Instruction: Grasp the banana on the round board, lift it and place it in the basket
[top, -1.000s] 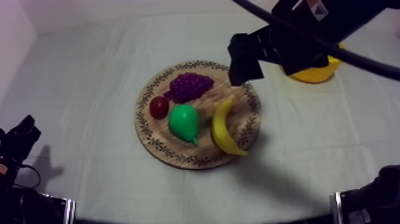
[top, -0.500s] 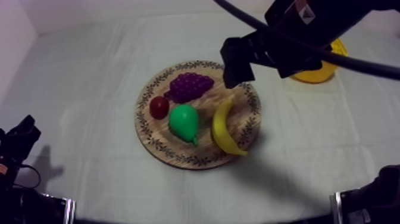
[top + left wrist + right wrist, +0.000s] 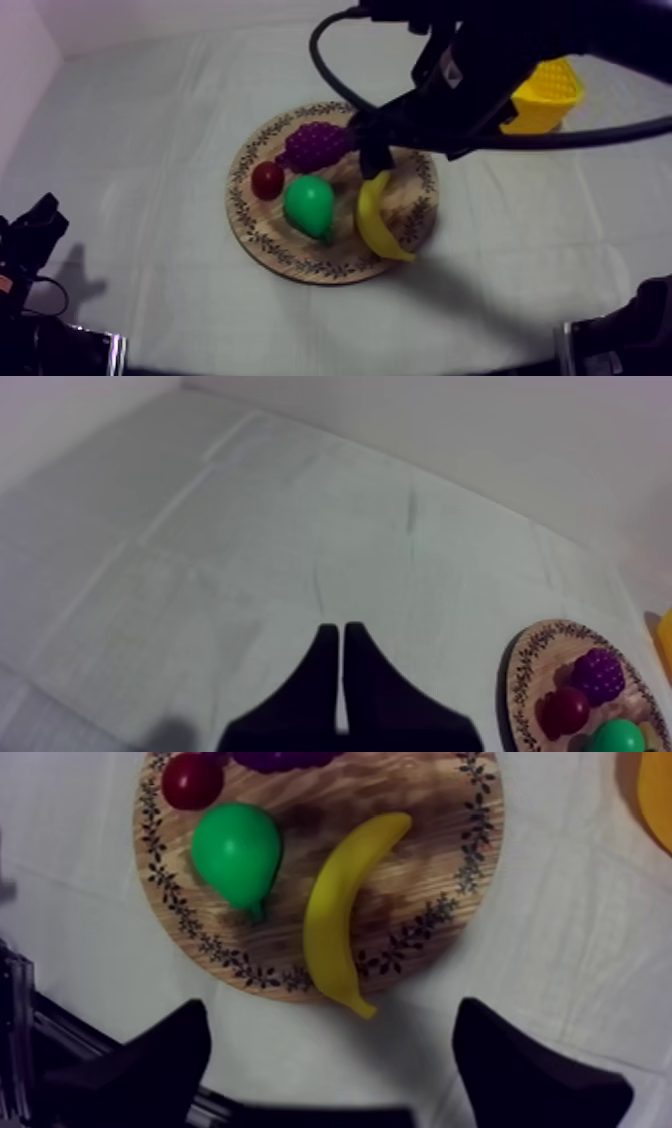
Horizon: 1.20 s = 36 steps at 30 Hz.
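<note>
Grey-white cloth [image 3: 150,150]: banana [image 3: 375,215] on the wooden board [image 3: 412,205] lies beneath the wide-open, empty right pincer [image 3: 332,1010].

The matte black, blocky right arm [image 3: 500,60] bulks at 1 o'clock in the top view; the black, angular left arm [image 3: 30,240] shows at 8 o'clock. The right gripper [image 3: 332,1007] has two broad black fingers tapering to blunt tips. The left gripper [image 3: 335,626] has two flat black fingers, slim-tipped, flaring into a wide base
</note>
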### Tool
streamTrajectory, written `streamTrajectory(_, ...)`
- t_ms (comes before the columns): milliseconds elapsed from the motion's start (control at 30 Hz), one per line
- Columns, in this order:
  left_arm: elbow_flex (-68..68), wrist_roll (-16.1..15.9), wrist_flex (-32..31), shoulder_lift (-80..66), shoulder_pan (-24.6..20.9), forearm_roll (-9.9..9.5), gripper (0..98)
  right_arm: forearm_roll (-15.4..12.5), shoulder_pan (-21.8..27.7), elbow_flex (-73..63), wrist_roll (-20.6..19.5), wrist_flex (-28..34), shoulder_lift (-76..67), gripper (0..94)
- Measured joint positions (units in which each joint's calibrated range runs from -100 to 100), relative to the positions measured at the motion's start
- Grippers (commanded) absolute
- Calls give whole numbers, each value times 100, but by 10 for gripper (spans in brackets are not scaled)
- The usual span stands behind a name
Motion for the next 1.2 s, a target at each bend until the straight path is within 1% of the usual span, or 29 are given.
streamTrajectory(200,0,0,0,0,0,0,1,-12,74,66,55,-367,509,734)
streamTrajectory(800,0,0,0,0,0,0,1,-154,273,-90,290,-1134,1489,731)
streamTrajectory(967,0,0,0,0,0,0,1,-209,290,-146,304,-1290,1714,729)
streamTrajectory(1033,0,0,0,0,0,0,1,-276,298,-168,301,-1381,1809,729)
streamTrajectory(1200,0,0,0,0,0,0,1,-276,280,-181,202,-1481,2042,725)
